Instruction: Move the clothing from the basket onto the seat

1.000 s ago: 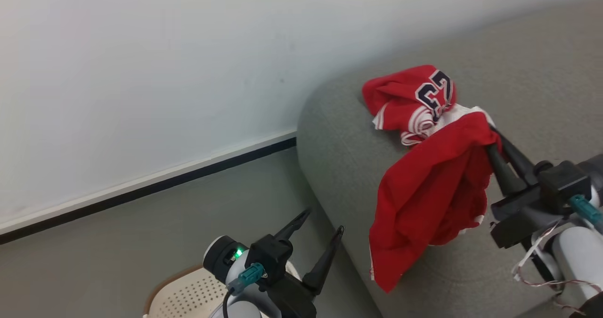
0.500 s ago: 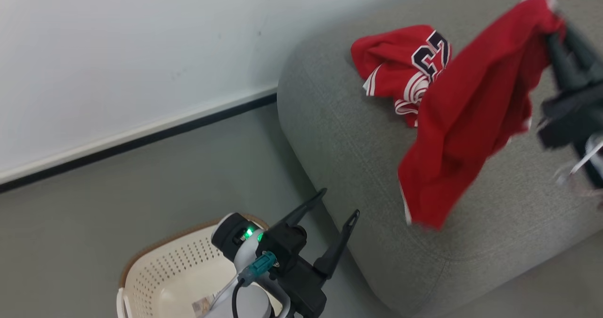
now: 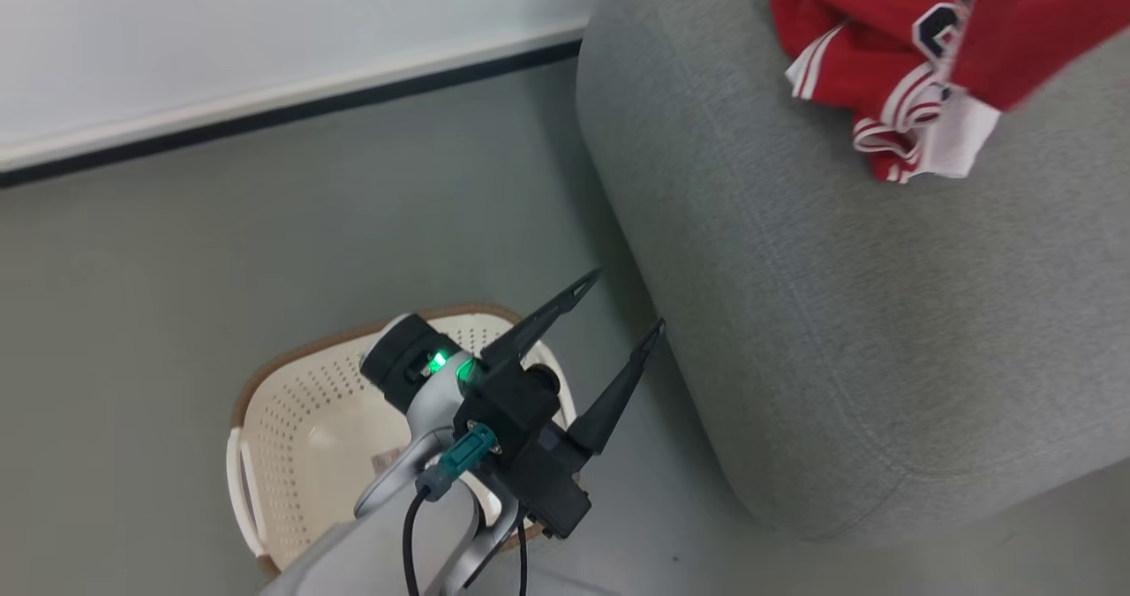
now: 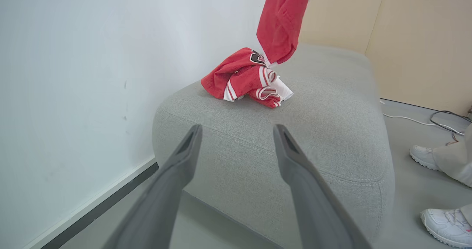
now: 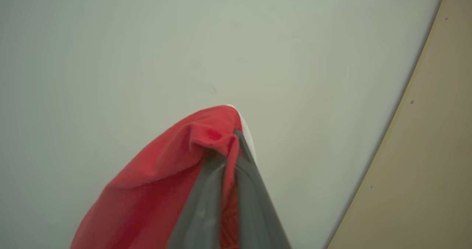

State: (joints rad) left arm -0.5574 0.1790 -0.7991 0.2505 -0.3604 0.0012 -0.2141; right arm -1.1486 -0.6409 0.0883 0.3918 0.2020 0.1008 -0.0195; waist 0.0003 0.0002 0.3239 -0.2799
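Left gripper [image 3: 629, 298]: fingers spread apart, nothing between them. It hovers above the floor [image 3: 177, 252], between the basket [image 3: 281, 372] and the rounded end of the sofa [image 3: 839, 313], with the fingers pointing towards the sofa.

Right gripper [image 5: 236, 135]: fingers together, clamped on a fold of the second red garment [image 4: 282, 20]. The right wrist view has it raised against the pale wall [image 5: 147, 38], with the cloth draped down the left side of the fingers.

Crumpled red jersey [image 3: 870, 66]: lies bunched on top of the sofa, near the edge that runs along the wall and set back from the rounded end. White striped trim and a white panel face outward. Part of a dark number is visible.

Second red garment: hangs straight down above the jersey. Its lower end comes right down to the jersey; whether the two touch cannot be told. The top of it runs out of the left wrist view.

Basket: upright on the floor just beside the sofa's end, partly covered by the left arm. A sticker [image 3: 385, 463] shows on its bottom.

Other: a person's white shoes [image 4: 424, 156] stand on the floor past the far side of the sofa, near a cable [image 4: 442, 121].
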